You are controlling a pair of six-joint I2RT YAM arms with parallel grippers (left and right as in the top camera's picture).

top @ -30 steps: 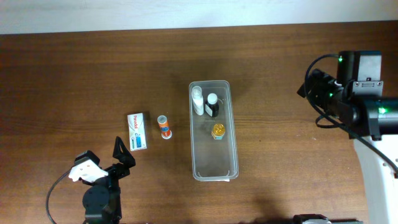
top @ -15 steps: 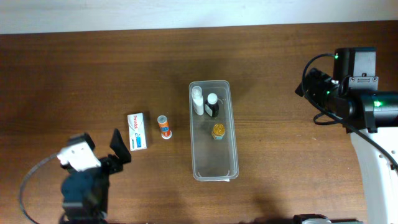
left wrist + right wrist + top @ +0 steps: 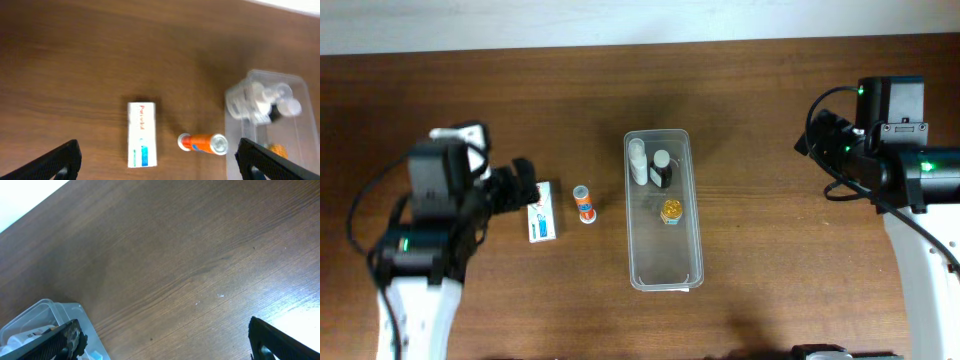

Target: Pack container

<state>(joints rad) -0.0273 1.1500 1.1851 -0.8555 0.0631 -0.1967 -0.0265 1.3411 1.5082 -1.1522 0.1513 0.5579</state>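
The clear plastic container (image 3: 665, 255) stands lengthwise at the table's middle. It holds a white bottle (image 3: 638, 160), a dark bottle with a white cap (image 3: 661, 168) and a small amber jar (image 3: 671, 211). A white box (image 3: 542, 210) and an orange tube (image 3: 584, 203) lie left of it. My left gripper (image 3: 523, 187) is open and empty, just left of the box. In the left wrist view the box (image 3: 142, 134), the tube (image 3: 202, 143) and the container (image 3: 295, 125) lie ahead of the open gripper (image 3: 160, 167). My right gripper (image 3: 812, 140) is open and empty, far right of the container.
The right wrist view shows bare wood under the open gripper (image 3: 167, 347) and a corner of the container (image 3: 40, 317) at lower left. A white wall edge runs along the table's far side (image 3: 620, 25).
My left arm has swung from the table's front edge towards the far side and now sits beside the white box. The right arm has barely moved.
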